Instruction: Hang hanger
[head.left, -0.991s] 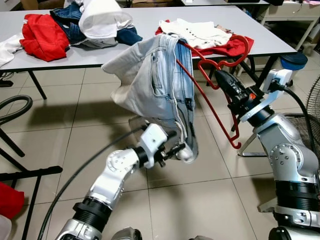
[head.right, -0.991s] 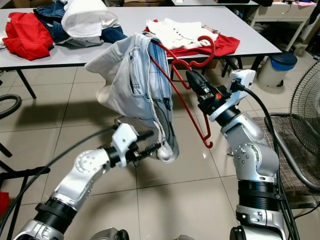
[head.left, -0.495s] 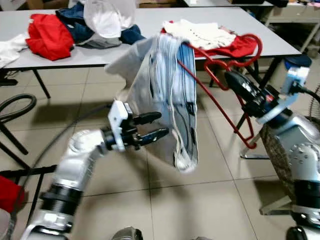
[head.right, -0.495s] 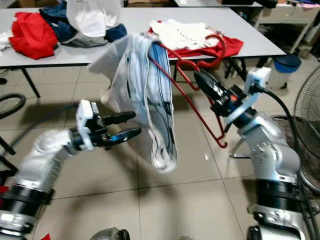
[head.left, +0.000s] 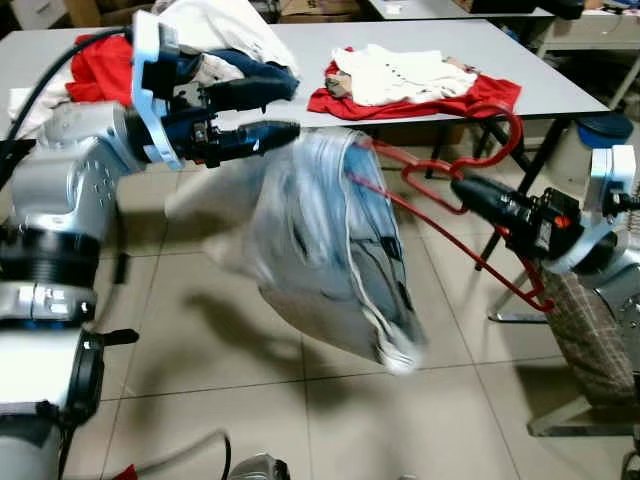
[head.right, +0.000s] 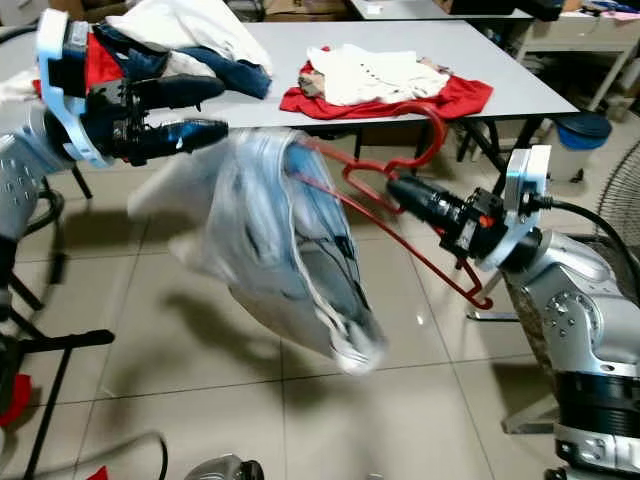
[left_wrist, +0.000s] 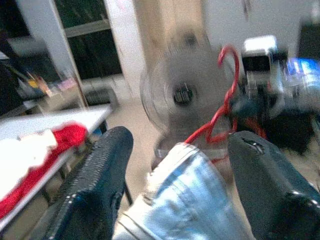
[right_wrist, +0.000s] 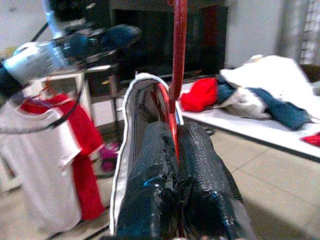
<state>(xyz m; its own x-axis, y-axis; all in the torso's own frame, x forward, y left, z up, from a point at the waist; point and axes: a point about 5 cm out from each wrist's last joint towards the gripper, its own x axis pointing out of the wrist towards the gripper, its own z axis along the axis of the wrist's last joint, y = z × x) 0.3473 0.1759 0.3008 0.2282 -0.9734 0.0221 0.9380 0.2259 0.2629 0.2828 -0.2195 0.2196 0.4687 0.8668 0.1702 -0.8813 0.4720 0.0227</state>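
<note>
A red hanger (head.left: 436, 167) carries pale blue jeans (head.left: 330, 250), which hang blurred over the floor. My right gripper (head.left: 460, 188) is shut on the hanger's stem below the hook and holds it out to the left; in the right wrist view the fingers (right_wrist: 200, 165) clamp the red hanger (right_wrist: 177, 60). At the upper left my left gripper (head.left: 296, 106) is raised and open, just above and left of the top of the jeans, with nothing in it. From the left wrist camera, the jeans (left_wrist: 190, 205) lie beyond the open fingers (left_wrist: 107, 170).
A grey table (head.left: 560, 70) stands behind, with a red and white garment pile (head.left: 420, 75) and more clothes at its left. A blue bin (head.left: 605, 125), a standing fan (head.right: 625, 180) and a checked seat (head.left: 590, 340) are at the right. Shirts (right_wrist: 45, 165) hang beyond.
My left gripper has risen from beside the jeans to above them, still open. The right gripper has stayed at about the same height and the jeans have swung down to the right. The head camera has shifted.
</note>
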